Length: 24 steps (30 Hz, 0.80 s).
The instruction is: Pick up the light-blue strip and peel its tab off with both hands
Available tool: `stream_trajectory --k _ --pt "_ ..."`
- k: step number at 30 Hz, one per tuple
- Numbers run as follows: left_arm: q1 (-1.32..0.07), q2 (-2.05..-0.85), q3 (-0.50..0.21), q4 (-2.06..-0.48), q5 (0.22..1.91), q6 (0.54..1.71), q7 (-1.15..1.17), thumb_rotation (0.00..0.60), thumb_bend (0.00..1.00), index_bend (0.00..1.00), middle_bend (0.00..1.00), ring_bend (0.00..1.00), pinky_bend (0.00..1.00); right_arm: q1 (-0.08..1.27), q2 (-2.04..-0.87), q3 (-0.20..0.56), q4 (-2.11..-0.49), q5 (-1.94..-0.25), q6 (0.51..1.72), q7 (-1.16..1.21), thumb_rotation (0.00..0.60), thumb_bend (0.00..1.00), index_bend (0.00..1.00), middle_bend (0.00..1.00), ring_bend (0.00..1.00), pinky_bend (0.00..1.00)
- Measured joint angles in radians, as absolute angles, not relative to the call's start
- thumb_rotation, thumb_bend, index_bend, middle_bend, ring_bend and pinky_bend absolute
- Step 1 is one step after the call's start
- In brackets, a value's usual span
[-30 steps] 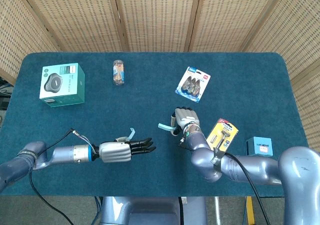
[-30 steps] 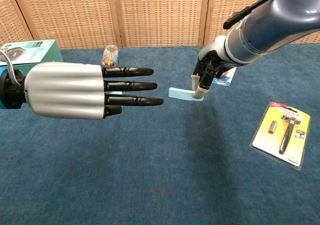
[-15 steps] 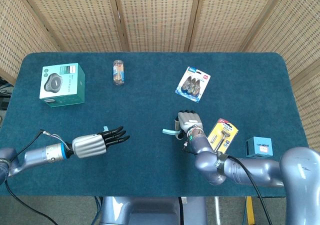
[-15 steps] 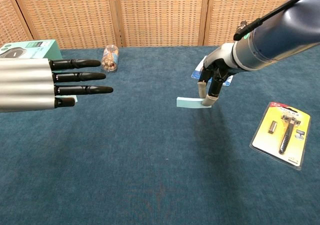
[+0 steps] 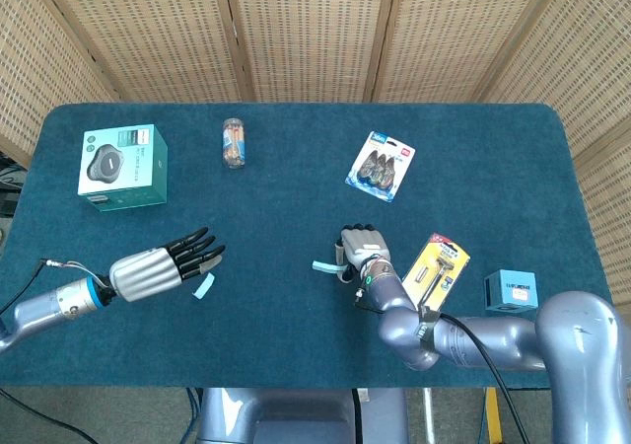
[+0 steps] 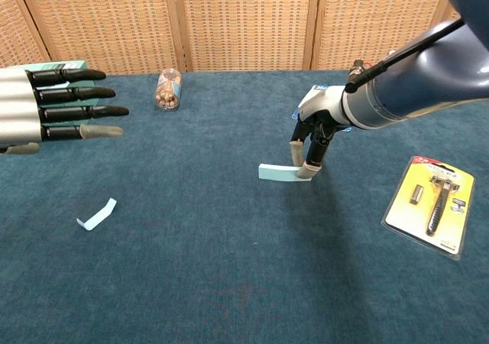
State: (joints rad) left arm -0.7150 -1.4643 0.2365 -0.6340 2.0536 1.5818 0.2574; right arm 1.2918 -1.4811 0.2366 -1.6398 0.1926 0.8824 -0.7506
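Observation:
My right hand [image 5: 361, 251] [image 6: 312, 134] pinches one end of the light-blue strip [image 5: 323, 266] [image 6: 278, 173] between its fingertips; the strip sticks out level toward the left, low over the blue cloth. The peeled tab [image 5: 204, 286] [image 6: 97, 214], a small curled light-blue piece, lies loose on the cloth. Just left of it, my left hand [image 5: 158, 266] [image 6: 47, 108] hovers with its fingers stretched out and apart, holding nothing.
A teal box [image 5: 123, 166] stands at the back left, with a small bottle [image 5: 234, 142] lying to its right. A blister pack [image 5: 381, 166] lies at the back right. A yellow razor pack [image 5: 439, 264] [image 6: 430, 204] and a small blue box [image 5: 511, 290] sit right of my right hand.
My left hand has drawn back to the left and let go of the tab, which now lies on the cloth. My right hand has sunk a little with the strip.

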Motion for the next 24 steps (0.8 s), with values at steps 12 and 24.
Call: stream_trajectory --k 12,24 --pt "-0.647 -1.439 0.146 -0.571 1.907 1.671 0.060 0.600 0.00 0.00 0.00 0.00 0.00 1.177 -1.406 0.251 -1.718 -0.033 0.847 -0.586 0.600 0.00 0.00 0.00 0.00 0.00" --pt "-0.506 -1.340 0.021 -0.890 1.634 1.648 -0.198 0.600 0.00 0.00 0.00 0.00 0.00 0.938 -1.346 0.168 -1.724 -0.766 1.044 -0.374 0.600 0.00 0.00 0.00 0.00 0.00"
